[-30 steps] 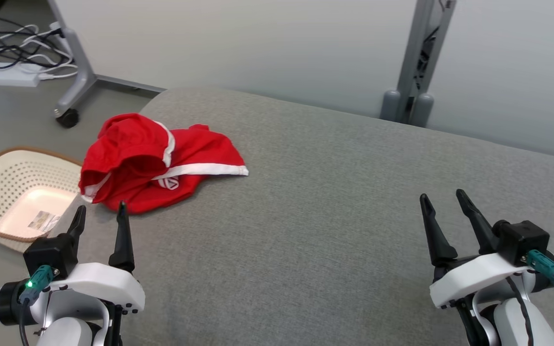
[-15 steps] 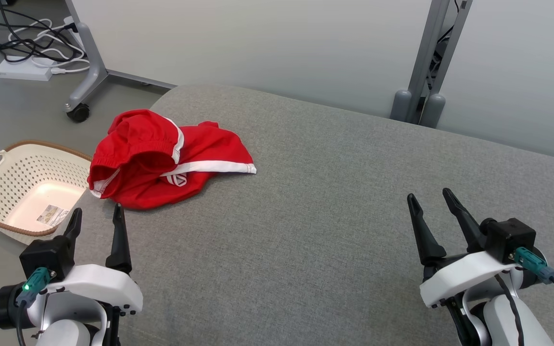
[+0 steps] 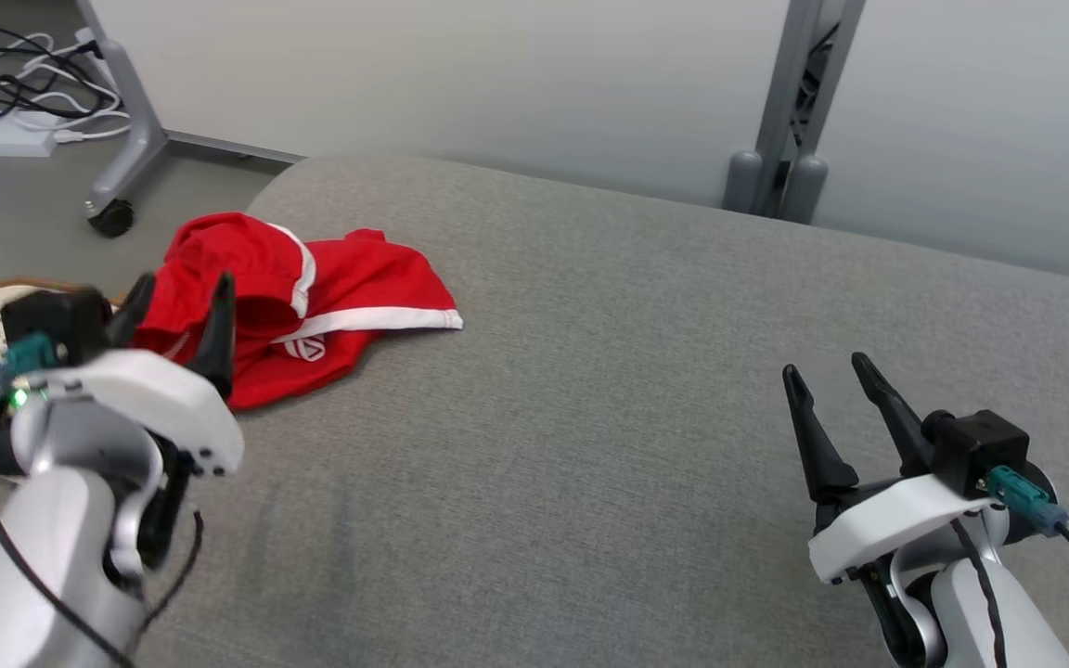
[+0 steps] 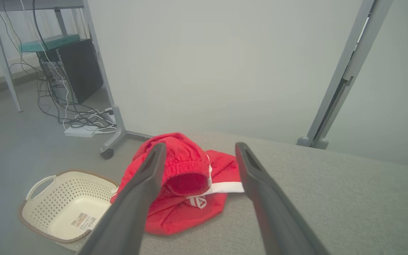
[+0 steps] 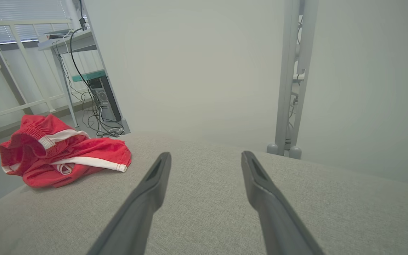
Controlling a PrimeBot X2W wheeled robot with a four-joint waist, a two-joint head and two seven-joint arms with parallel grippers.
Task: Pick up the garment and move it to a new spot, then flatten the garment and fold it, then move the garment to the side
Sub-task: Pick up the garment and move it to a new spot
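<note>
Behind left claw [image 3: 184, 280], part-hidden garment [image 3: 363, 283].

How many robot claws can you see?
2. The left gripper is open, close to the crumpled red garment at the left end of the grey surface. The right gripper is open above bare fabric at the lower right.

An office or lab workroom is suggested: a computer tower [image 4: 80, 69] is seen under a desk [image 4: 30, 4], tangled cables [image 4: 66, 109] and a power strip [image 4: 80, 131] are left on the grey floor [image 4: 12, 148] (a castor [image 4: 106, 153] is fitted to the leg), and pale partition panels [image 3: 451, 74] are held by metal posts [image 3: 780, 102].
</note>
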